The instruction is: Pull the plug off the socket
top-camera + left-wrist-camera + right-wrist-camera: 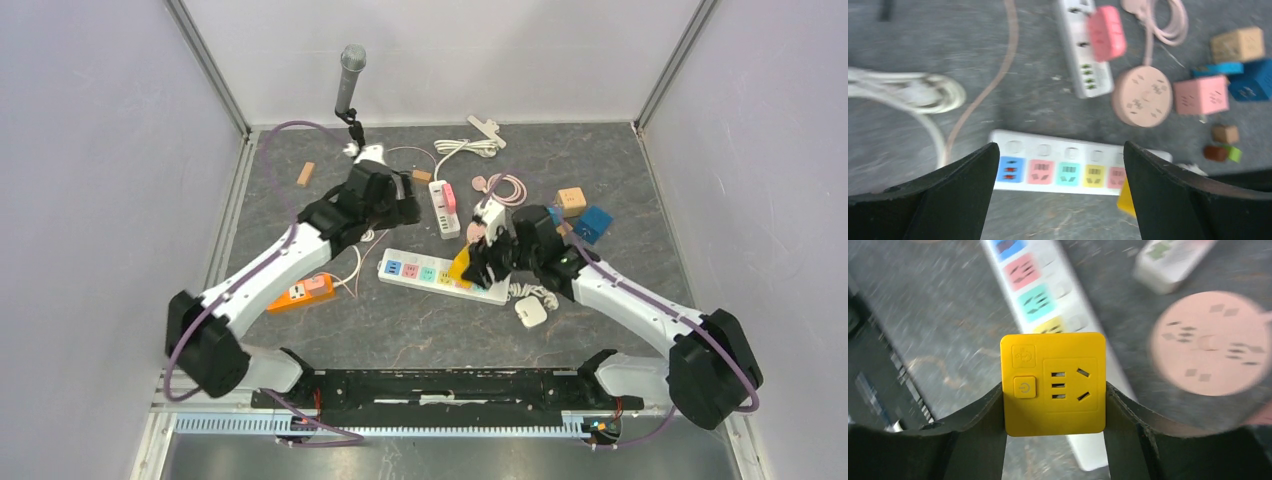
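Right gripper [1054,392] clamps yellow plug [1053,384] at power strip [1040,300] — round pink socket [1210,342] beside.

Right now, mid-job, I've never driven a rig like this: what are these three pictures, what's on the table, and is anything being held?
Two robot arms are bolted at the near edge of the table. The overhead picture shows both; the other two come from a camera on each wrist, that arm's black fingers at the bottom. On the grey surface lie a long white power strip with coloured sockets, a shorter white strip, a round pink socket, cube adapters and cables. The right gripper grips a yellow cube adapter over the long strip; whether it is unplugged is unclear. The left gripper is open, holding nothing.
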`<state>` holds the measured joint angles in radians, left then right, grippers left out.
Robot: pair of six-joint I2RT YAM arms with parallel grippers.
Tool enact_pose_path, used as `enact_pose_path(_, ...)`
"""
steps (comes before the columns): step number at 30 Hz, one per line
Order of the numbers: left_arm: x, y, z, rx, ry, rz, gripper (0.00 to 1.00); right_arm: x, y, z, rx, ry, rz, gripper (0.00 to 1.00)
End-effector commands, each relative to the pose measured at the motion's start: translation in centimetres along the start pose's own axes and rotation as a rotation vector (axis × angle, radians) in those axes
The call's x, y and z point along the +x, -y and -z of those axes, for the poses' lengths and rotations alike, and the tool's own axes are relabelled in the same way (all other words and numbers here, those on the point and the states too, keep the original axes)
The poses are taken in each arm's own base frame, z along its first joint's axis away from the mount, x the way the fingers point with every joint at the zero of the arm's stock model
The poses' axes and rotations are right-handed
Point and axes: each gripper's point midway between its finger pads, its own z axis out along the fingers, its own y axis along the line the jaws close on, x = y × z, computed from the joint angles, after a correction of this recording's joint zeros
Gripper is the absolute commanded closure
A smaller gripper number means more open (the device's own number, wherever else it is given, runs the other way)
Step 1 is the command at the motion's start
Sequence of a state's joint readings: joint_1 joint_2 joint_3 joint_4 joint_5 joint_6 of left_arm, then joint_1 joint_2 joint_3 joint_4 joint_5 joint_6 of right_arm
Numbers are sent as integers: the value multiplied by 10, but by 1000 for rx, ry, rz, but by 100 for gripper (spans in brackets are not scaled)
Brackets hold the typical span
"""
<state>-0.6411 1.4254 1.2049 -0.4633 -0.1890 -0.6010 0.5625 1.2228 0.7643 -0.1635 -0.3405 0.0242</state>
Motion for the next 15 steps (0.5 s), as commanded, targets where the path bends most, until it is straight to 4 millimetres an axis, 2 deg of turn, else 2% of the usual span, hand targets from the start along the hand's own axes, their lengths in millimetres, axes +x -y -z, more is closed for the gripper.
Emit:
enact_pose_path(1,-18,-78,40,-265,107,-21,0,5,-66,0,-269,60,129,90)
enact_pose_path(4,-27,-105,64,-326,163,18,0,31,-89,-2,-352,-2,175,76)
enact_pose_path(7,-33,-121,81,-350,212,49,0,52,-106,-5,-408,-56,214,70)
enact_pose_path(10,-34,-127,89,-354,230,68,0,69,-118,-8,-449,-117,239,69)
enact_pose_path(13,-30,-127,89,-344,219,78,0,85,-122,-15,-453,-189,260,62)
enact_pose_path(15,-27,-129,89,-350,211,86,0,91,-116,-21,-408,-224,268,55)
